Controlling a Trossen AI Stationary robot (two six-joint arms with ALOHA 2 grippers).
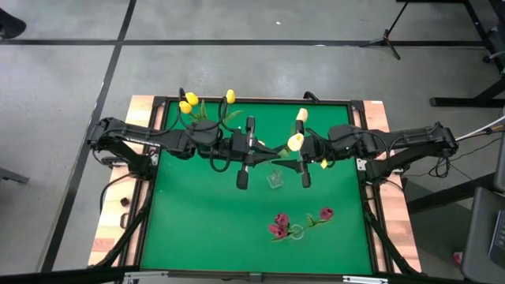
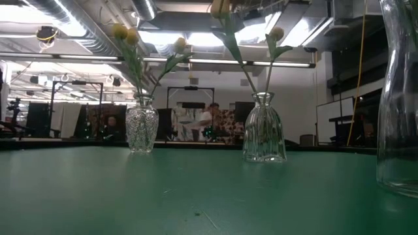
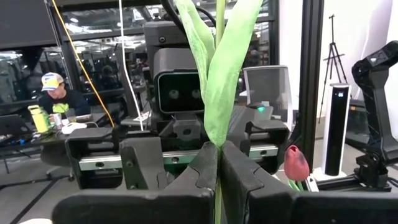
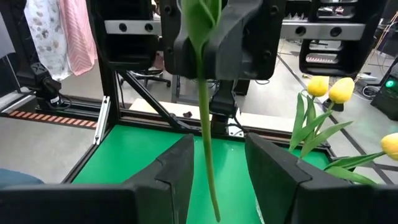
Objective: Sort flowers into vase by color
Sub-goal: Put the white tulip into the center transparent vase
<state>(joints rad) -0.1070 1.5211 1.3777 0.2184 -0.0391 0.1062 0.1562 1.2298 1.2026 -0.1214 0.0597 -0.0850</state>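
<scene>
Left gripper [image 3: 217, 180] is seen clamped on a green stem with narrow leaves, held above mid-table; in the high view the head at the top of that stem looks cream [image 1: 295, 142], though which stem it belongs to is not fully certain. Right gripper [image 4: 217, 168] faces it from just across, fingers standing apart on either side of the hanging stem [image 4: 207, 155], not touching it; a handover is judged to be in progress. Yellow tulips [image 1: 189, 102] are already stood in a clear vase [image 2: 142, 129] at the far left of the green mat [image 1: 205, 229]. One cream tulip [image 1: 301, 115] is noted near the far edge, apparently in a second vase [image 2: 264, 130], where the low view shows a pale head on a stem. Dark red tulips [image 1: 279, 225] are grouped at a small glass vase [image 1: 297, 231] near the front edge; whether they are standing in it or lying beside it cannot be told. The glass [image 1: 274, 179] seen at centre is that second vase, with stems standing in it. Sorting is judged largely done, with the held flower left to be placed.
</scene>
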